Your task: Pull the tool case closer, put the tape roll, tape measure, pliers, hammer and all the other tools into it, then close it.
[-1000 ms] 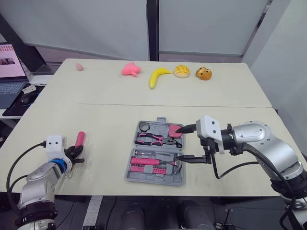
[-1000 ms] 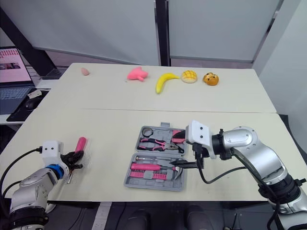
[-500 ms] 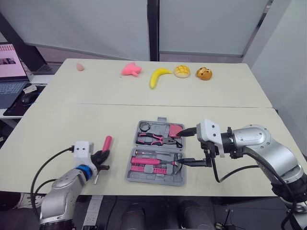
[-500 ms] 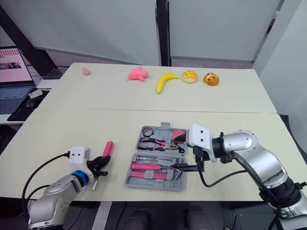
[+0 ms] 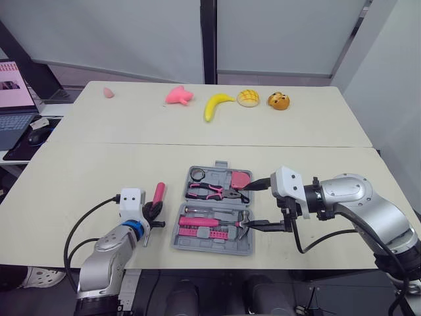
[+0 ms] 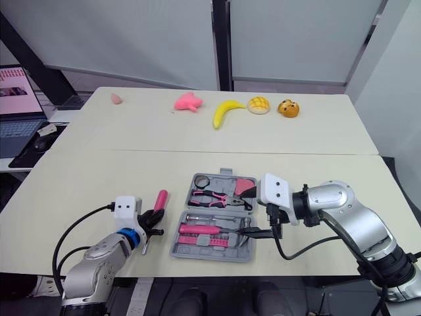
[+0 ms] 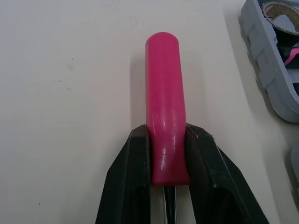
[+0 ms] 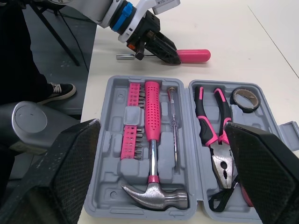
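The grey tool case [image 5: 214, 212] lies open at the table's front centre. In it are a pink-handled hammer [image 8: 152, 154], pink pliers [image 8: 212, 126], a tape roll [image 8: 245, 97], a red tape measure [image 5: 240, 178] and pink bits [image 8: 131, 121]. Just left of the case, my left gripper [image 5: 152, 212] is shut on a pink-handled screwdriver [image 7: 163, 93], whose handle points away from me and whose metal shaft runs back between the fingers. My right gripper [image 5: 253, 205] stands open at the case's right edge, one finger over the tape measure corner, the other near the hammer head.
Along the far table sit a pink toy [image 5: 179, 95], a banana [image 5: 216, 104], a bun [image 5: 248, 97], a bear-shaped bread [image 5: 279, 101] and a small pink piece [image 5: 108, 92]. A laptop [image 5: 13, 99] stands on a desk at the far left.
My left gripper has carried the pink-handled screwdriver rightward from the table's left front to just beside the case. The right gripper has stayed open at the case's right edge.
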Available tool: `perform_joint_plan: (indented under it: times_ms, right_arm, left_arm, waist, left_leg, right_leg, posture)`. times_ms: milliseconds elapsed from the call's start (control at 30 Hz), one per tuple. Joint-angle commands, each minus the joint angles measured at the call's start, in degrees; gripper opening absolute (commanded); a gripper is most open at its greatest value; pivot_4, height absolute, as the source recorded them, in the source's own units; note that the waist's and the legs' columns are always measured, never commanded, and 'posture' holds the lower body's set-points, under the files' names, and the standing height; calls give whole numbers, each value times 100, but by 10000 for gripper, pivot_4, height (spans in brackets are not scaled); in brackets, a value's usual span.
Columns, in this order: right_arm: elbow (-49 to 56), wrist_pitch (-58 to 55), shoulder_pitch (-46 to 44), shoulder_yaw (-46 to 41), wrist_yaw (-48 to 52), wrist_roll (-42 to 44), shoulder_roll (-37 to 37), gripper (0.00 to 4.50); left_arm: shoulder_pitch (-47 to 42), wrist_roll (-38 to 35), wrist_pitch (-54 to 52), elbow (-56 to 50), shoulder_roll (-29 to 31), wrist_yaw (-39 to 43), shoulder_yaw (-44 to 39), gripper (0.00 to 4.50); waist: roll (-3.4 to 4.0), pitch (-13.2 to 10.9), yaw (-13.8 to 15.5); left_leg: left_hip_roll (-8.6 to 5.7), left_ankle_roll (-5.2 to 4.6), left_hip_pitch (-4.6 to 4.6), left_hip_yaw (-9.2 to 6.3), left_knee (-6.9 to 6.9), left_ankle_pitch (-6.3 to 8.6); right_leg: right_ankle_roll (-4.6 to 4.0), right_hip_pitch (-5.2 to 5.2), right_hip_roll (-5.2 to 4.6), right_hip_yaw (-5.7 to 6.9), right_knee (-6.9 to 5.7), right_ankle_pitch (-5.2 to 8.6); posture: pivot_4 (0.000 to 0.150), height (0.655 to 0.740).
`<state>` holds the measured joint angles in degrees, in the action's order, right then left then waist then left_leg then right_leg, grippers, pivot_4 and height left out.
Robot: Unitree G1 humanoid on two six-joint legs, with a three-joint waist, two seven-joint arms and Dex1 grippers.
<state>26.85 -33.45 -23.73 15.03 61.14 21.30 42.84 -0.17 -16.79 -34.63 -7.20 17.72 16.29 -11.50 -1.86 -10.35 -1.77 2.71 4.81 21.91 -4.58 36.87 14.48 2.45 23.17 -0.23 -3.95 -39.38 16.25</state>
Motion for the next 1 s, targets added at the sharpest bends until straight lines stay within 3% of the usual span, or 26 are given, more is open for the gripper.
perform_joint_plan:
  times_ms: [33, 433, 700, 867, 1000]
  right_arm:
    - [239, 68, -20, -30, 10, -32, 74, 45000]
    - [215, 132, -31, -104, 51, -50, 141, 45000]
    - [269, 45, -107, -173, -26, -17, 120, 45000]
    - [419, -124, -105, -284, -211, 75, 63, 45000]
    - [638, -342, 23, -320, -439, 154, 62, 45000]
  left_arm:
    - [53, 2, 19, -18, -25, -20, 1, 6293]
    - [505, -133, 83, -783, -194, -137, -141, 42819]
    - [706, -328, 557, -1250, 19, 250, -387, 42819]
    - [790, -479, 1356, -1427, 1031, 1632, -442, 42819]
    - [403, -219, 2598, -687, 2213, 3244, -283, 42819]
  waist:
    - [0, 0, 0]
    - [0, 0, -6]
    - [0, -1, -5]
    - [7, -5, -6]
    - [9, -7, 7]
  left_leg:
    - [0, 0, 0, 0, 0, 0]
    - [1, 0, 1, 0, -1, 0]
    - [1, 0, 5, -1, -2, 0]
    - [2, 0, 5, 0, -7, 0]
    - [1, 0, 11, 4, -7, 0]
  right_leg:
    - [0, 0, 0, 0, 0, 0]
    - [0, 0, 1, -1, 3, 0]
    - [2, 0, 0, 1, 13, -1]
    - [2, 1, 1, 1, 20, -1]
    - [7, 1, -1, 1, 33, -4]
  posture:
    - [1500, 7255]
    - [1500, 7255]
    - [1500, 7255]
    - [1500, 7255]
    - [1500, 7255]
